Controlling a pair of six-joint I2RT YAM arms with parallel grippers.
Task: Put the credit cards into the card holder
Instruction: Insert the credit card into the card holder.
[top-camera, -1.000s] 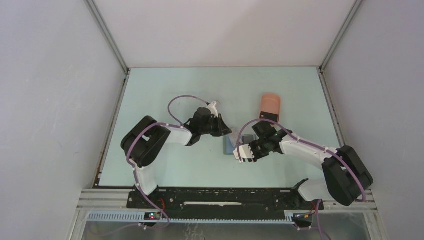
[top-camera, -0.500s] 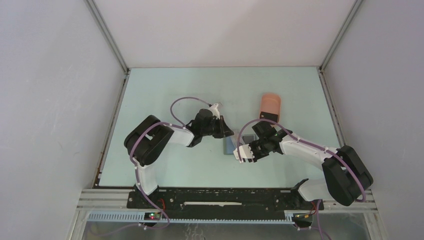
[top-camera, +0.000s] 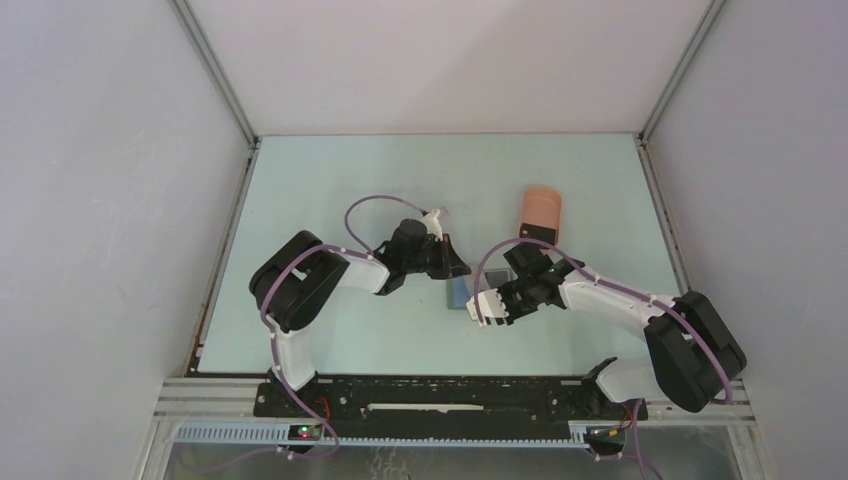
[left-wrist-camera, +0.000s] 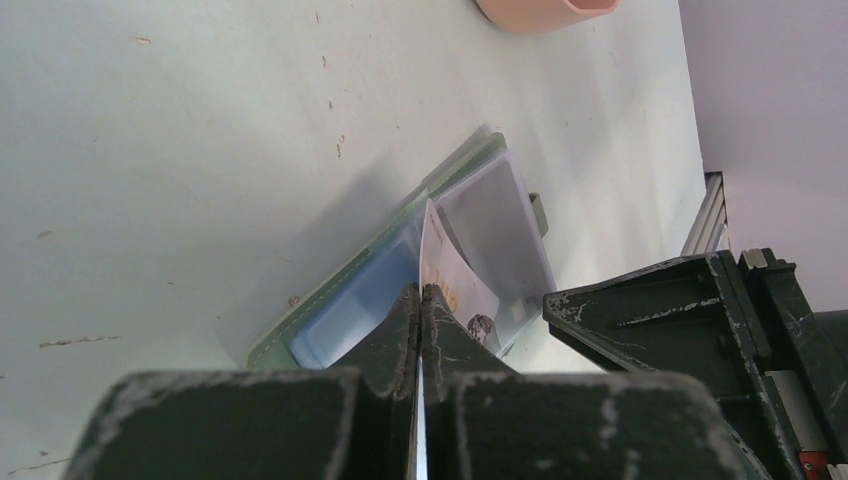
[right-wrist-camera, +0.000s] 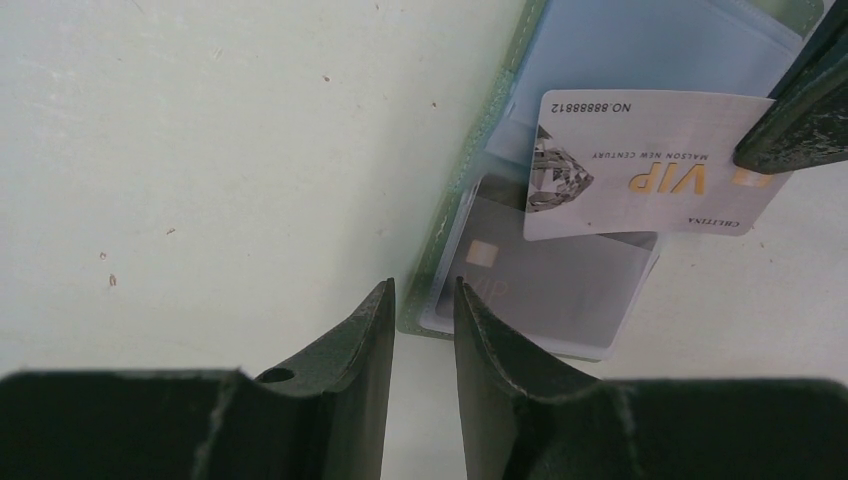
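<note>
Edging right and a little nearer to me, my left arm (top-camera: 330, 280) has carried its card closer over the holder since a second ago, while my right arm (top-camera: 620, 300) looks unmoved. On the pale bench (top-camera: 340, 180) the pink tray (top-camera: 541, 205) sits at the far right with a dark flat thing (top-camera: 537, 233) at its near end, possibly another card, though it is too small to tell. Between my two wrists the card holder (right-wrist-camera: 650, 50) lies spread open, clear pockets up. A greyish card (right-wrist-camera: 540, 280) seems to sit behind one pocket already, so I judge one card stowed. The silvery card (right-wrist-camera: 640, 165) is not in yet: my left pincer (left-wrist-camera: 420, 292) is pressed together on its edge, holding it tilted just above the pockets. My right pincer (right-wrist-camera: 424, 290) is spread a little with nothing between its tips, poised just beside the holder's corner. Sliding this card in is still ahead of me.
</note>
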